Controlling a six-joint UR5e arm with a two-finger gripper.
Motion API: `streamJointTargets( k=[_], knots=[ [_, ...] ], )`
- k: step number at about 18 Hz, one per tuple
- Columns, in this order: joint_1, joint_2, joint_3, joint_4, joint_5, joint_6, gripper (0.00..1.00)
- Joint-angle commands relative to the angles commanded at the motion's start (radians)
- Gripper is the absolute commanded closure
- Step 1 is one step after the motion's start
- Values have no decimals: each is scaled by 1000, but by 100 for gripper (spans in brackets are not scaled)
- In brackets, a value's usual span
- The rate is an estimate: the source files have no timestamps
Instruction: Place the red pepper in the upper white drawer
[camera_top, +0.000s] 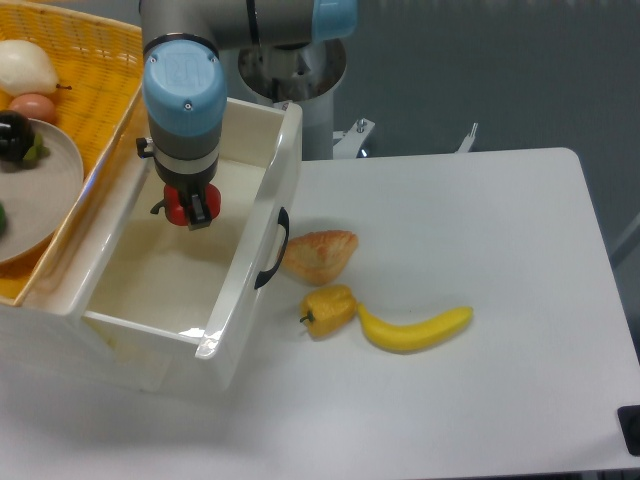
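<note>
Camera view from above gives me one gripper (192, 208), its jaws clenched on the one red pepper (177, 208), hanging inside the upper white drawer (250, 195) above its floor. Outside the drawer, to the right of the jaws and lower, I count three things on the table (480, 240): one pastry (318, 255), one yellow pepper (329, 310) and one banana (415, 329) touching it. Left of the jaws stands one wicker basket (95, 75).
</note>
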Motion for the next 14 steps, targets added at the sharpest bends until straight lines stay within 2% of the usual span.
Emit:
streamJointTargets(
  k=[14],
  knots=[
    [-9,-2,-5,0,0,0,39]
  ],
)
